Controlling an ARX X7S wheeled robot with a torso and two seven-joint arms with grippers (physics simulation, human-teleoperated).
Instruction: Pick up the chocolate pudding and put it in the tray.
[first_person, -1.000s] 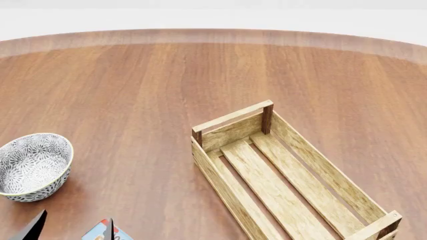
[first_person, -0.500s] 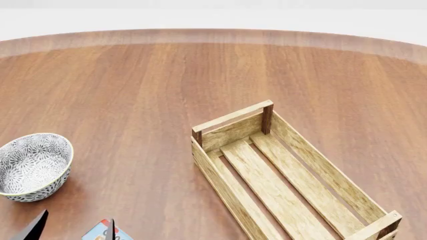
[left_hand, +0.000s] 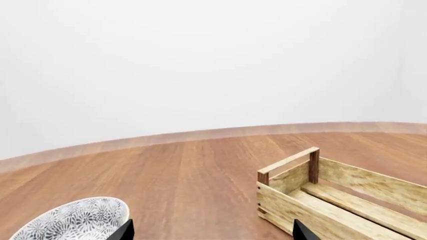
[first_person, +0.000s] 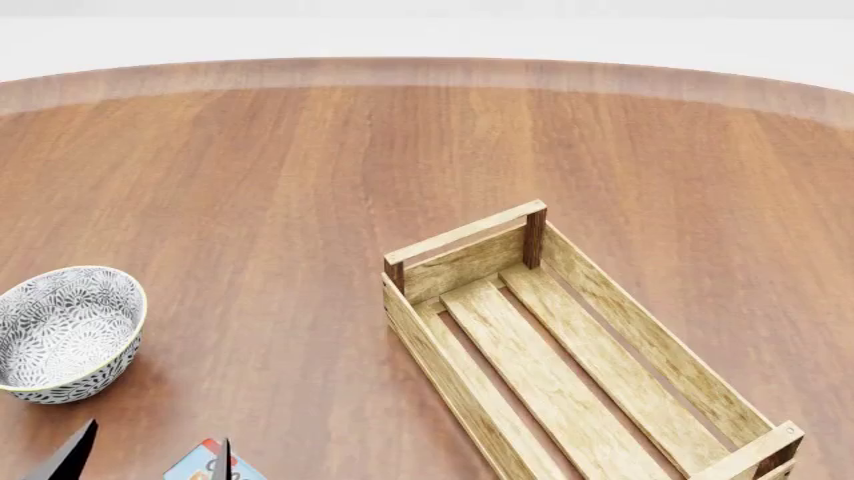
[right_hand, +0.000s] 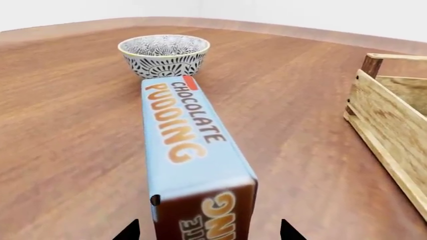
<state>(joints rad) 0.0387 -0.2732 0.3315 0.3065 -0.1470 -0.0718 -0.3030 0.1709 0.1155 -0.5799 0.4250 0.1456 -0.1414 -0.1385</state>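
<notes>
Chocolate pudding (right_hand: 193, 150) lies flat on the worktop (first_person: 267, 180) near its near edge, toward the near-left corner, blue lettered face up. In the head view only a corner of it shows at the frame's bottom.

Left to right, we note: patterned bowl (first_person: 64, 332) by the left edge; the carton just nearer us than the bowl, apart from it; then the tray (first_person: 574, 360), empty, running toward the near-right corner.

Left hand (left_hand: 212, 231): two dark tips spread wide, nothing between them that we can see.

Right hand (right_hand: 208, 231): tips spread either side of the carton's brown end, not pressed on it; open, as far as we can judge.

Risks, as we judge them: with two hands near one carton, they could collide. A grip on the end alone may let the long box pivot or slip. A push forward could shove it into the bowl.

Legible writing: "CHOCOLATE PUDDING" in orange on the top; the end face lettering is blurred.
</notes>
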